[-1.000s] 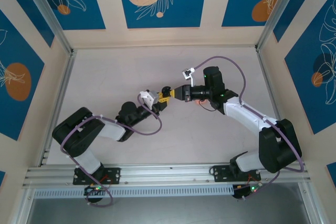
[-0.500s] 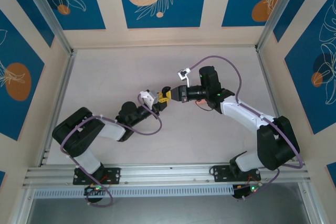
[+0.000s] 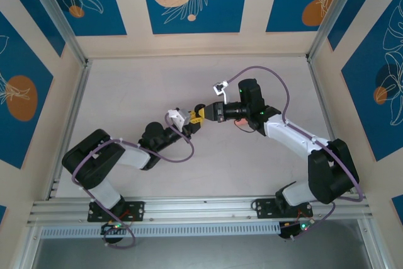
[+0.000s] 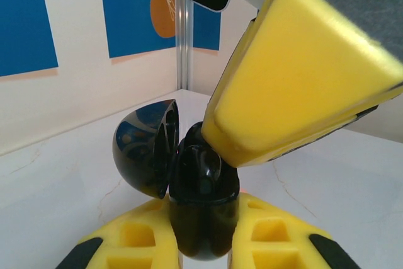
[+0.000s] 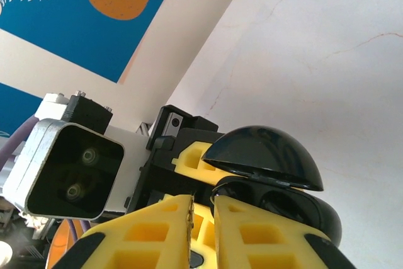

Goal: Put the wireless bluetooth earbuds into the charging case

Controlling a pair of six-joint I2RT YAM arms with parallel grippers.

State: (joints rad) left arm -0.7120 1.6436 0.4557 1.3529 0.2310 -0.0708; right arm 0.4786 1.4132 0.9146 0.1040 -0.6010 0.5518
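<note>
While my left end effector [image 4: 201, 218] clamps the open charging case [image 4: 189, 177], my right end effector [image 5: 203, 206] sits at its mouth, barely parted; I cannot tell its load.

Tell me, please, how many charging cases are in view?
1. The charging case, its lid open, is clamped in the left tool; the right tool is at its open top. Another could lie hidden from these cameras.
</note>
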